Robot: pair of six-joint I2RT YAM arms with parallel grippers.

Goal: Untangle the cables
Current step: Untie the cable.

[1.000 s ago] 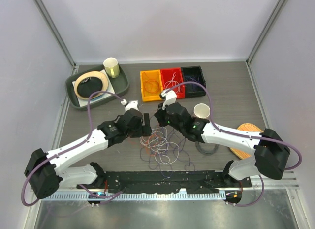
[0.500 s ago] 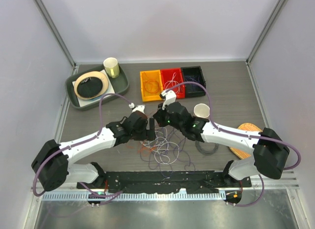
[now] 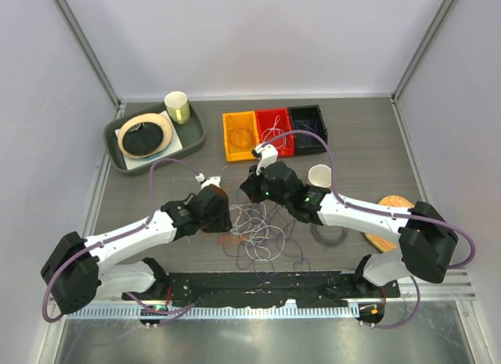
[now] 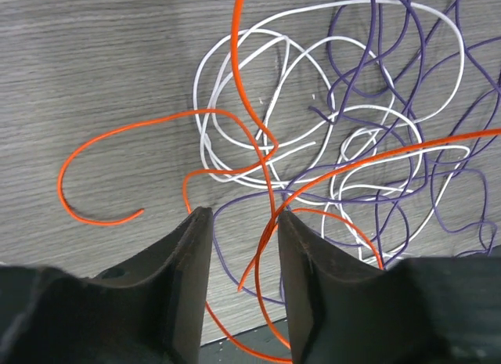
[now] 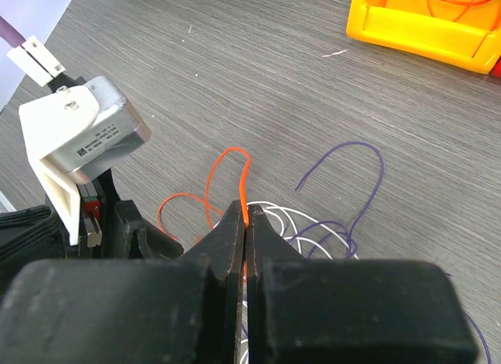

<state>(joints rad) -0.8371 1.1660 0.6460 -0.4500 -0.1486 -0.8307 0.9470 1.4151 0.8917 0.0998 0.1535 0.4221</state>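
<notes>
The cables (image 3: 262, 231) lie as a tangle of white, orange and purple loops on the table between the two arms. My left gripper (image 3: 225, 220) hangs low over the tangle's left edge. In the left wrist view its jaws (image 4: 241, 215) stand apart, with orange cable strands (image 4: 270, 184) running loose through the gap. White and purple loops (image 4: 368, 121) spread beyond them. My right gripper (image 3: 252, 189) sits at the tangle's far side. In the right wrist view it (image 5: 246, 210) is shut on an orange cable (image 5: 227, 156) that arches up from the fingertips.
An orange bin (image 3: 240, 137), a red bin (image 3: 275, 129) and a dark bin (image 3: 308, 125) stand in a row behind the tangle. A paper cup (image 3: 321, 176) stands beside the right arm, with a black coil (image 3: 329, 235) below it. A green tray (image 3: 196, 133) sits far left.
My left arm has come down and in toward the tangle's left edge, and its jaws have narrowed around orange strands. The right gripper has stayed shut on its orange cable.
</notes>
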